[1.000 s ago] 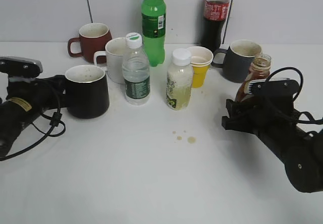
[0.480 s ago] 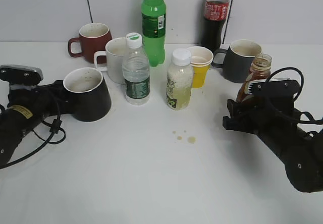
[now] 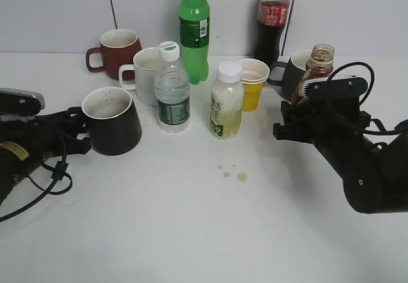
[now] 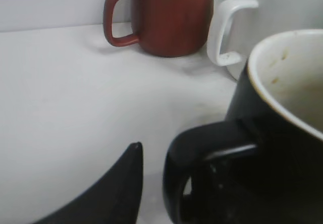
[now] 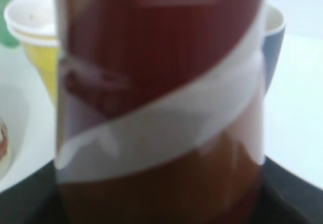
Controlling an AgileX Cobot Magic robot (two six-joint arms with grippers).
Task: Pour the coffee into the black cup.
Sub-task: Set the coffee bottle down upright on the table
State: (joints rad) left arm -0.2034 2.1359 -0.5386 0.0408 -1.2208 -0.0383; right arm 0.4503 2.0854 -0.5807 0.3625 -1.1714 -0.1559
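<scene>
The black cup (image 3: 111, 127) stands at the left of the table, empty with a stained inside. My left gripper (image 3: 75, 133) is partly open at its handle. In the left wrist view the cup (image 4: 282, 133) fills the right side, and one finger of the left gripper (image 4: 166, 176) lies just left of the handle; the other finger is hidden. My right gripper (image 3: 299, 114) is shut on the brown coffee bottle (image 3: 319, 60), uncapped, and holds it upright above the table at the right. In the right wrist view the bottle (image 5: 161, 108) fills the frame and hides most of the right gripper (image 5: 161, 209).
Behind stand a red mug (image 3: 118, 50), a white mug (image 3: 145, 72), a water bottle (image 3: 172, 92), a green bottle (image 3: 193, 31), a pale drink bottle (image 3: 227, 104), a yellow paper cup (image 3: 252, 82), a cola bottle (image 3: 271, 21) and a grey mug (image 3: 293, 72). Brown drops (image 3: 233, 171) mark the middle.
My right gripper has lifted the coffee bottle up and a little to the left. The black cup tilted, then sat upright again, and the left gripper partly opened.
</scene>
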